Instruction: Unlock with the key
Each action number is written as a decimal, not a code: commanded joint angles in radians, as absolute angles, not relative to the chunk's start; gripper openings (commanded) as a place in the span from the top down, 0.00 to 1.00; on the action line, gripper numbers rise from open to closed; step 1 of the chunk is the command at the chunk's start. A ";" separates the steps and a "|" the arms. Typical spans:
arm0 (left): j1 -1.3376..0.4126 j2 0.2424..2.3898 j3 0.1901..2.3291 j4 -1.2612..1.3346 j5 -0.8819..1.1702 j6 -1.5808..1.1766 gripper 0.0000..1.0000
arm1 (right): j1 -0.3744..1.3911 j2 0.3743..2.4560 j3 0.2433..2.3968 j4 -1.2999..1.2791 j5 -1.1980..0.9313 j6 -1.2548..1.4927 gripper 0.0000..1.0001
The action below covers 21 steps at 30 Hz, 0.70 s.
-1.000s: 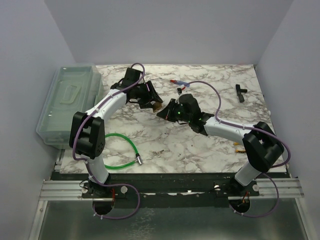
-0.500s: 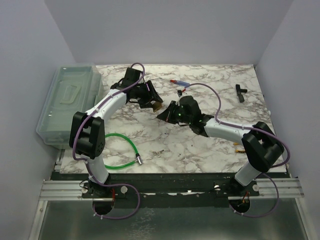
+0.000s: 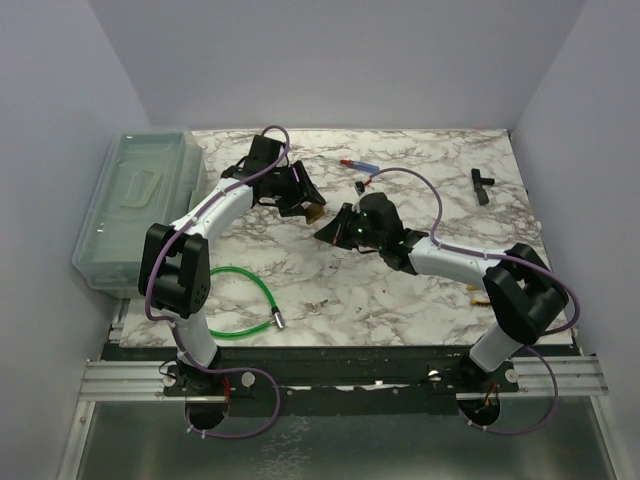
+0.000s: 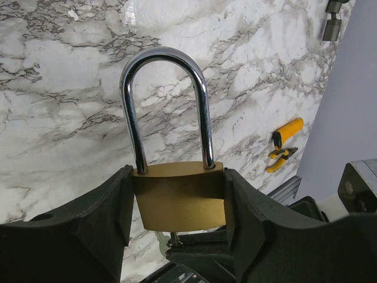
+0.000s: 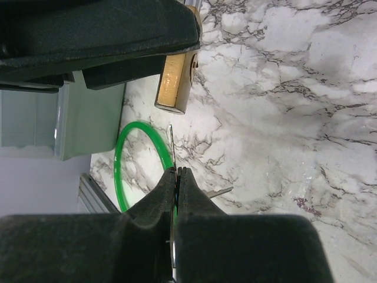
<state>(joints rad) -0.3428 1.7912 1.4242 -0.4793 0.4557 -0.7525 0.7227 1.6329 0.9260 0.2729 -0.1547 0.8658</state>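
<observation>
My left gripper [image 3: 306, 204] is shut on the brass body of a small padlock [image 4: 178, 197], its steel shackle [image 4: 165, 103] closed and pointing away from the wrist. My right gripper [image 3: 332, 229] is shut on the key [image 5: 171, 147], a thin pale blade seen edge-on that sticks out past the fingertips. The key's tip points at the padlock's bottom face [image 5: 175, 82]. In the left wrist view the key [image 4: 172, 238] meets the underside of the padlock. I cannot tell whether it is in the keyhole. A second pale key [image 5: 219, 191] sticks out sideways from the right fingers.
A clear plastic bin [image 3: 140, 215] stands at the left edge. A green cable [image 3: 240, 300] loops at the front left. A black T-shaped part [image 3: 482, 183], a red-and-blue item [image 3: 358, 163] and a yellow tool [image 3: 478, 292] lie on the right half of the marble table [image 3: 330, 290].
My right gripper has crept a little to the front and right. The left arm has held still.
</observation>
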 commanded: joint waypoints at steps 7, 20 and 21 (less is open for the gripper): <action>-0.348 1.761 1.425 -0.433 0.480 -0.765 1.00 | 0.699 1.617 0.956 0.260 -0.115 0.832 1.00; -0.354 1.766 1.425 -0.433 0.476 -0.762 1.00 | 0.695 1.636 0.987 0.276 -0.133 0.823 1.00; -0.354 1.768 1.425 -0.433 0.474 -0.761 1.00 | 0.695 1.636 0.987 0.277 -0.133 0.822 1.00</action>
<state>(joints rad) -0.3428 1.7912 1.4239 -0.4713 0.4553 -0.7532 0.6998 1.6325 0.9527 0.2672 -0.1436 0.8402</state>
